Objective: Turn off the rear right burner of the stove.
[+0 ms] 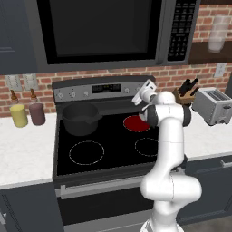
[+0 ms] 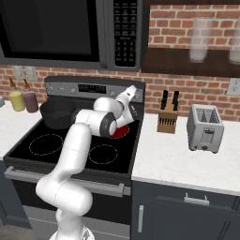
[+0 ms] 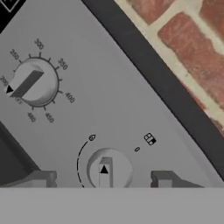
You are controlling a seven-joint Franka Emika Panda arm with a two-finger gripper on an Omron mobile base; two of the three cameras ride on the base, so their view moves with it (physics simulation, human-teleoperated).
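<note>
The stove (image 1: 113,146) (image 2: 75,146) has a black glass top and a grey back panel (image 1: 99,89) of knobs. Its rear right burner (image 1: 135,123) (image 2: 121,132) glows solid red, partly hidden by my arm. My gripper (image 1: 141,93) (image 2: 133,93) (image 3: 103,179) is held up against the right end of the panel. In the hand view a small round knob (image 3: 109,170) with a black pointer sits between my two fingertips (image 3: 42,178), which stand wide apart on either side of it. The gripper is open and the fingers do not touch the knob.
A dark pot (image 1: 80,118) (image 2: 56,115) sits on the rear left zone. A larger dial (image 3: 33,83) with temperature numbers lies up-left of the small knob. A microwave (image 1: 104,29) hangs above. A knife block (image 2: 167,118) and toaster (image 2: 205,127) stand on the right counter, bottles (image 1: 27,112) on the left.
</note>
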